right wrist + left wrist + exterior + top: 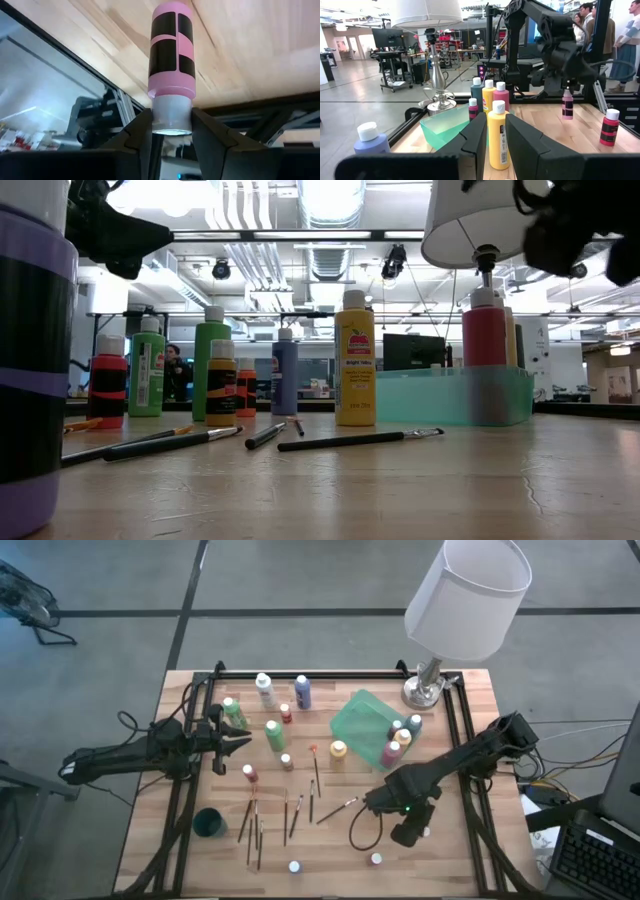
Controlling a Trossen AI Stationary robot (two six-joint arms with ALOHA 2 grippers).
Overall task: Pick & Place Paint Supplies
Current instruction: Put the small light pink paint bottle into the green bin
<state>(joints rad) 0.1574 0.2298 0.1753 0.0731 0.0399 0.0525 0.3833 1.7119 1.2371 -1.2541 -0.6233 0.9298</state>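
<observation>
My right gripper (pixel 412 830) hangs over the table's near right part, shut on a pink paint bottle (pixel 171 50) with black labels, also in the left wrist view as the pink bottle (pixel 567 106). My left gripper (pixel 240 740) waits at the left, level and narrowly open, nothing between its fingers (pixel 496 130). Other paint bottles stand at the far left (pixel 265 688) and mid-table, a yellow one (pixel 338 749) beside the translucent green tray (pixel 360 718). Four more bottles (pixel 403 737) stand at the tray's right end. Thin brushes (pixel 255 825) lie flat on the near left part. My right gripper pinches the pink bottle's white cap (pixel 171 114) between its two fingers (pixel 142 127), one on each side. The fingers slant down onto it from above. The bottle hangs below them, nearly upright with its cap up, and its base looks clear of the table.
A lamp with a white shade (pixel 465 590) stands at the far right corner. A dark green cup (pixel 208 823) sits near left. Two single bottles (pixel 376 859) (pixel 294 866) stand near the front edge. Black rails (pixel 470 770) run along the table's sides. People stand beyond the table (pixel 620 35).
</observation>
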